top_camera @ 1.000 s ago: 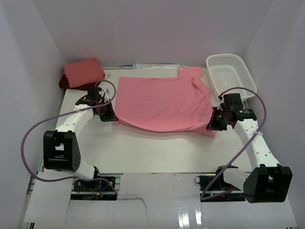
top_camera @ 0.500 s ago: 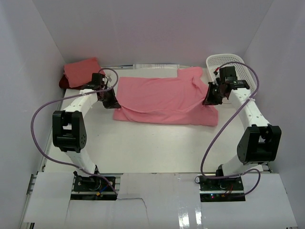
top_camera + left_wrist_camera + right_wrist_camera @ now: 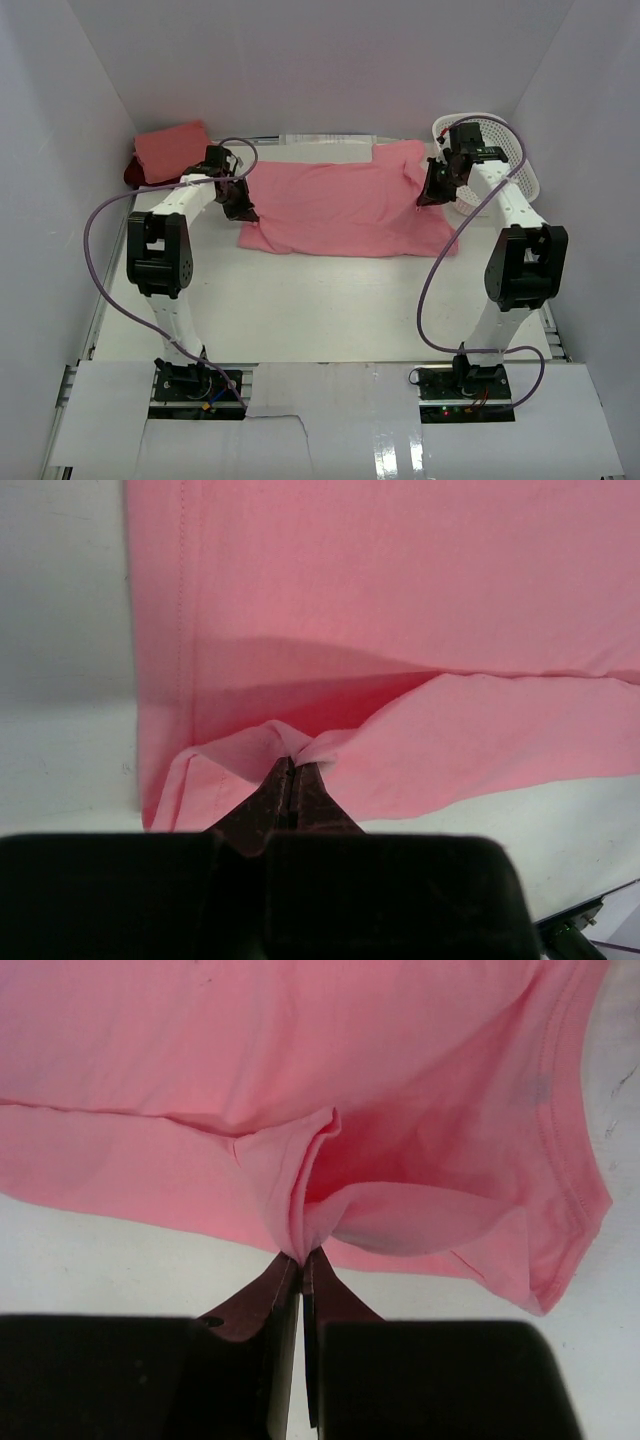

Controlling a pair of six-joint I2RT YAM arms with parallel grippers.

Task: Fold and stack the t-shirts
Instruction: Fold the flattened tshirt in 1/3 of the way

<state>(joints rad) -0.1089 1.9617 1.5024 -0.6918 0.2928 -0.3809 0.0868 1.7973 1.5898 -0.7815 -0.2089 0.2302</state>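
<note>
Two arms reach out from the near edge over the white worktop point(image 3: 320, 300), with a bare strip of it in front of them. Mid-worktop, the rose pink t-shirt point(image 3: 345, 205) lies spread wide, left to right. Its near part is doubled over the body, so the near edge is a fold.

The left end effector point(image 3: 290, 762) is fully closed and pinches a small bunch of the shirt's cloth at its left side. In the left wrist view the fabric puckers right at the fingertips. Hem stitching runs up the left edge, and a shadow lies under the raised layer.

The right end effector point(image 3: 301, 1255) is also fully closed, nipped on a pleat of the same shirt at its right side. In the right wrist view a stitched hem curves off to the right. Both pinch points sit above the shirt, well apart, at about the same depth on the worktop. One sleeve pokes out at the shirt's far right.

In the far left corner, the salmon pink t-shirt point(image 3: 172, 150) is folded and lies on top of the dark red t-shirt point(image 3: 133, 174). Only a dark sliver of the red one shows at the left. At far right, the white mesh basket point(image 3: 480, 117) sits just beyond the right arm and is partly hidden by it.
</note>
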